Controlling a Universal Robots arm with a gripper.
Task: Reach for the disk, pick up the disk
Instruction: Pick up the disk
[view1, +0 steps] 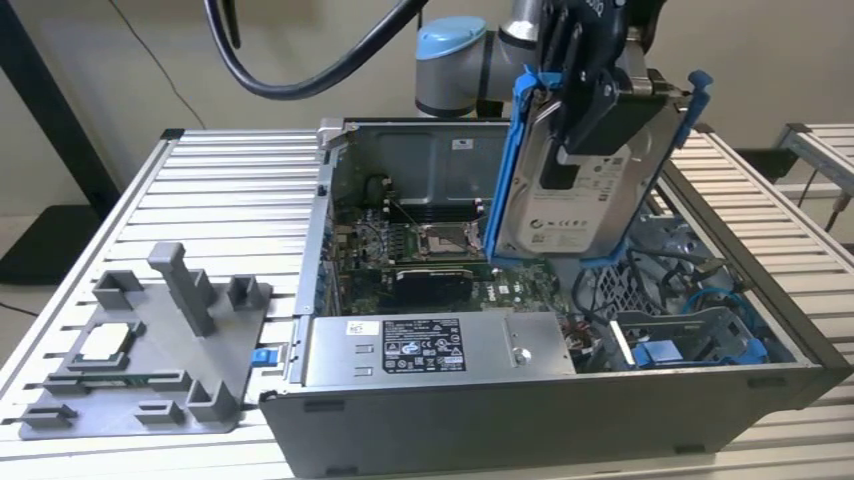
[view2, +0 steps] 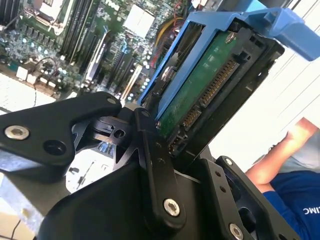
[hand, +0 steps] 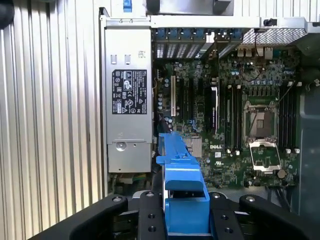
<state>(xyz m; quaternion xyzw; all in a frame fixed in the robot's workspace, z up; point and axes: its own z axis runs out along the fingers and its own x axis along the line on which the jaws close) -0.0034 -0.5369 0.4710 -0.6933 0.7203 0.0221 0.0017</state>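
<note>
The disk (view1: 577, 205), a silver-grey drive with a white label in a bright blue frame, hangs upright above the open computer case (view1: 534, 400). My black gripper (view1: 597, 130) is shut on it from above, fingers pressing both flat faces. In the second wrist view the disk's green circuit-board underside (view2: 200, 85) and its blue frame show between the black fingers (view2: 150, 150). The disk's blue frame edge (hand: 181, 190) stands between the finger bases in the first wrist view, high over the motherboard (hand: 225, 125).
The case holds a grey power supply (view1: 427, 345), the motherboard (view1: 427, 250), cables and a blue bay (view1: 667, 350) at the exterior view's right. A grey fixture (view1: 147, 350) with a small silver chip sits on the slatted table (view1: 227, 190). A person's arm in a blue sleeve (view2: 285, 185) shows beside the table.
</note>
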